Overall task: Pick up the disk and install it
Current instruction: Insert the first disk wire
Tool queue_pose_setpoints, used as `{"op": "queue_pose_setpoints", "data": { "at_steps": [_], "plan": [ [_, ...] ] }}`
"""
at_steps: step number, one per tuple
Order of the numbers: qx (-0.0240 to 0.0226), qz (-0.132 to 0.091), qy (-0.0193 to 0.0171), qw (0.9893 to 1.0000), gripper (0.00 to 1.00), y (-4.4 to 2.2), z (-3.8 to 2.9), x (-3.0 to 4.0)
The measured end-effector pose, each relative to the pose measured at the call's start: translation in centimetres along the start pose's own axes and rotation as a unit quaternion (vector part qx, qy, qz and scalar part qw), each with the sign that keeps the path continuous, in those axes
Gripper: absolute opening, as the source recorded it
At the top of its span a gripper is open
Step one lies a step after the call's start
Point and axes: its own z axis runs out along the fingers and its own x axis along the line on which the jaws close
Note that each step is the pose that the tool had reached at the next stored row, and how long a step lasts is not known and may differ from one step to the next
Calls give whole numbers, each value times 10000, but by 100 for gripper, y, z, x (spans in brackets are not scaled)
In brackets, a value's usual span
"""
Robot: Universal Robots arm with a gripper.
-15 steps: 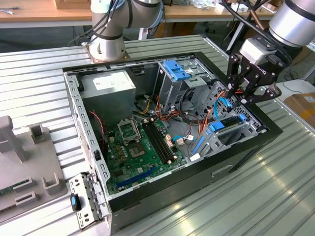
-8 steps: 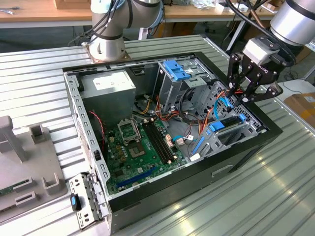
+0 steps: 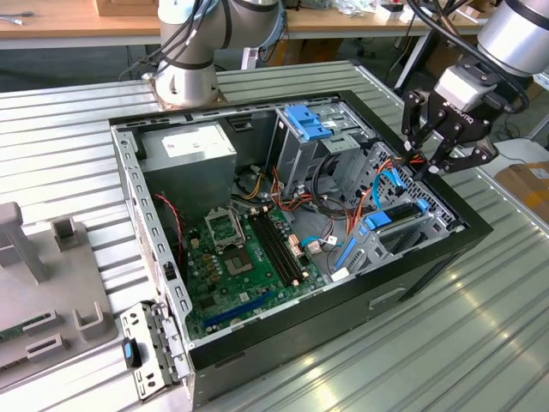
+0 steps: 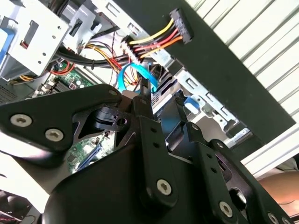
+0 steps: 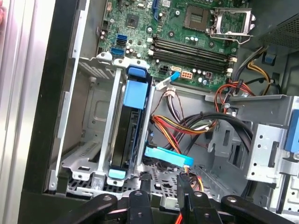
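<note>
Hand (image 5: pixel 163 178): part open, empty, over the case (image 3: pixel 326 313) edge.
Disk (image 5: pixel 131 133): in the case's bay; we judge it stiff, heavyish, shock-sensitive.
Hold: we'd take its blue rails (image 5: pixel 137 93).

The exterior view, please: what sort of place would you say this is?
Probably a robotics lab workbench: an opened computer case lies on a ribbed metal table, a robot arm base stands beside it, and wooden benches stand behind.

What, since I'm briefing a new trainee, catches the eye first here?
The open black computer case, green motherboard inside, lies in the exterior view's middle. The black robot hand hovers over its rim at the exterior view's right. In the first wrist view, the dark blue-railed disk stands in a grey metal bay.
</note>
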Motion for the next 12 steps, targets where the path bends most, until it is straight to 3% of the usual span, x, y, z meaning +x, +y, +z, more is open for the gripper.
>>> {"op": "queue_pose_setpoints", "data": {
  "at_steps": [3, 8, 12],
  "plan": [
    [-4, -52, -2, 10000, 36, -70, 2, -9],
    [-5, -75, -2, 10000, 36, -82, 2, -12],
    [-17, -231, -3, 9997, 36, -137, 4, -28]
  ]
}}
